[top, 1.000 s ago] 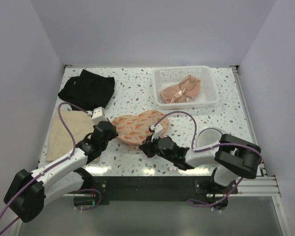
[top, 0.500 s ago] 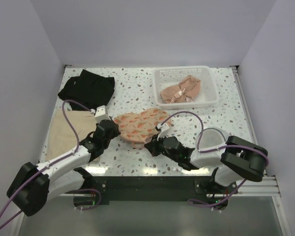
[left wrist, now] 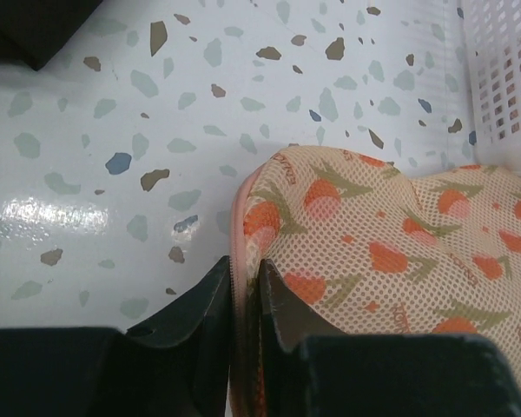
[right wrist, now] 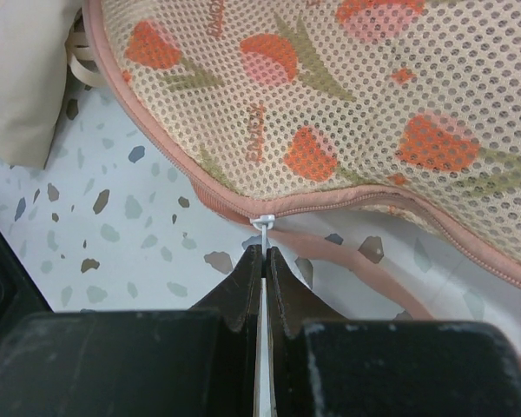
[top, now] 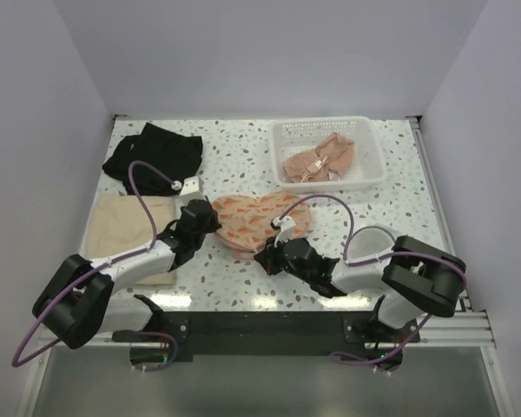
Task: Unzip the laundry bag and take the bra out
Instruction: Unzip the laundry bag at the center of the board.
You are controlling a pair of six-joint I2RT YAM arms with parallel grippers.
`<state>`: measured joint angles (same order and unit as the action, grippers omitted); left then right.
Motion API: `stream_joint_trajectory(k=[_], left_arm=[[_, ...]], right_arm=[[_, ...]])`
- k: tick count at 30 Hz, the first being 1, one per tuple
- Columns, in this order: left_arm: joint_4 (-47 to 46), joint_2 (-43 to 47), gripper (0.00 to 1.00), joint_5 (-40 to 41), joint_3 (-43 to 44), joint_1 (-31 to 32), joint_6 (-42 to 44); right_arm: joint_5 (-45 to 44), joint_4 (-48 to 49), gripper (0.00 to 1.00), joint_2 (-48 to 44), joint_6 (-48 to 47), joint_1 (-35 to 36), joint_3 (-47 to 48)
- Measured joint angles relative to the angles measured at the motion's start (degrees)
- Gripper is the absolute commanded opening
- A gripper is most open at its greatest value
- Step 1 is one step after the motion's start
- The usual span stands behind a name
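The left tool (top: pixel 207 219) has pushed farther in and now nips the left rim of the laundry bag (top: pixel 259 219), which lies mid-tabletop (top: pixel 239 161). The right tool (top: pixel 263 257) is clamped on its zipper pull (right wrist: pixel 262 223). The white basket (top: pixel 371 146) holds a peach garment (top: pixel 319 159).

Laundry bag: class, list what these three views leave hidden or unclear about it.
- Contents of the laundry bag: every view, the printed mesh hides them.
- How far it is unzipped: right wrist view, the zip runs off the frame edge past the zipper pull in the right tool.
- Its near edge: left wrist view, the left tool covers it.
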<state>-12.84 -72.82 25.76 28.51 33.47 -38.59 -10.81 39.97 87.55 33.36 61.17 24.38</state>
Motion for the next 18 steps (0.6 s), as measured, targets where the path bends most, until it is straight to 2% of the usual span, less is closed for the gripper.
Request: stream_joint_trajectory(k=[7,12,18], left_arm=[[-0.8,-1.9,0.45,2.7,2.0,-1.0,0.8],[-0.2,-2.0,0.53,4.9,3.3,-1.1,0.7],[3.3,-1.0,0.57,6.2,3.5,-1.1,0.2]], right_arm=[[1.2,-2.1,0.00,1.4,-0.4,0.0,2.3],[1.6,-3.5,0.00,2.5,-0.9,0.0,4.7],[2.6,-4.3,0.00,4.4,-1.5,0.0,8.4]])
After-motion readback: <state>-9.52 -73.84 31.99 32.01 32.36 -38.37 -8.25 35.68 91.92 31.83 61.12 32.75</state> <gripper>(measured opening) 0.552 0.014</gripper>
